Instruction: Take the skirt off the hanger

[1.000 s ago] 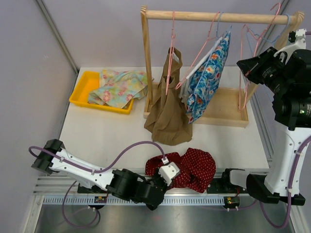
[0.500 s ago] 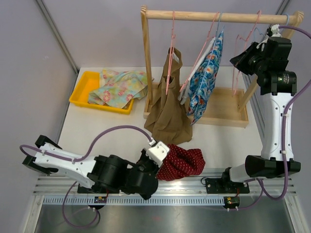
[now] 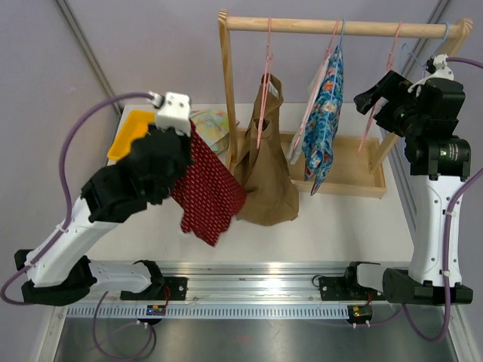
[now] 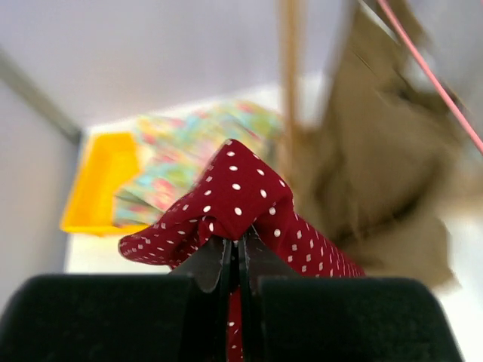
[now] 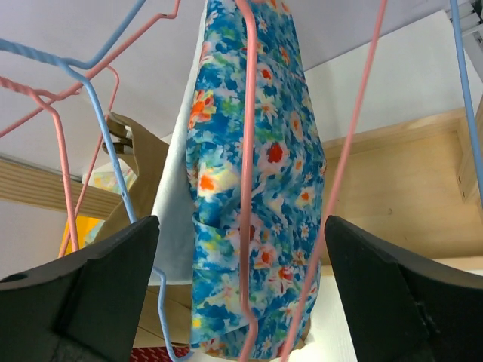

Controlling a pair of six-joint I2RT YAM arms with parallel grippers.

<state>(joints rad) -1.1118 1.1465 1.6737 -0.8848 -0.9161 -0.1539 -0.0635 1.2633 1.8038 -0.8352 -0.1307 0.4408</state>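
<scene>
A dark red polka-dot skirt hangs in the air left of the wooden rack, and my left gripper is shut on its top fold. In the left wrist view the jaws pinch the red fabric. My right gripper stands open, high at the rack's right end. In its wrist view an empty pink wire hanger dangles between the spread fingers. Behind that hanger a blue floral garment hangs from the rail.
A brown garment hangs on a pink hanger near the rack's left post. The blue floral garment hangs mid-rail. A yellow tray holding a pale floral cloth sits at the back left. The rack's wooden base lies at the back right.
My left arm has lifted the red skirt from the table's front edge up and to the left. My right gripper has opened and the pink hanger now hangs free.
</scene>
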